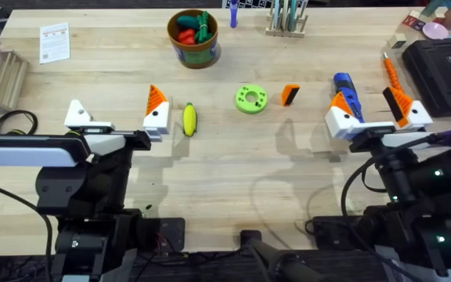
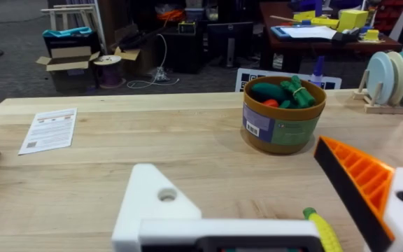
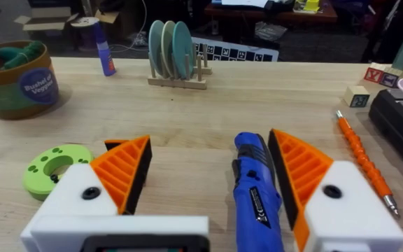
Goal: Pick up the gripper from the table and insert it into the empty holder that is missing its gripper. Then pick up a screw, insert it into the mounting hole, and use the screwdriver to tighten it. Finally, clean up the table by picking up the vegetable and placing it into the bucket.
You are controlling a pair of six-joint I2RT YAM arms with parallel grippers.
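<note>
The gripper (image 1: 290, 95), a small orange wedge with a black side, lies on the table right of a green disc (image 1: 250, 99). My left gripper (image 1: 116, 111) is open. One of its jaws is a bare white holder (image 1: 77, 115) (image 2: 156, 203) with a mounting hole; the other carries an orange pad (image 2: 359, 178). The yellow vegetable (image 1: 189, 119) (image 2: 322, 229) lies just right of that padded finger. The blue screwdriver (image 1: 348, 94) (image 3: 256, 192) lies on the table between the fingers of my open right gripper (image 1: 373, 110) (image 3: 212, 150). The bucket (image 1: 193, 37) (image 2: 282, 115) stands at the back, holding red and green toy vegetables.
A thin orange stick (image 1: 390, 70) (image 3: 364, 157) and a black case (image 1: 445, 66) lie at the right. A paper card (image 1: 54, 41) sits at the back left and a rack of discs (image 3: 173, 52) at the back. Bare wood spans the front middle.
</note>
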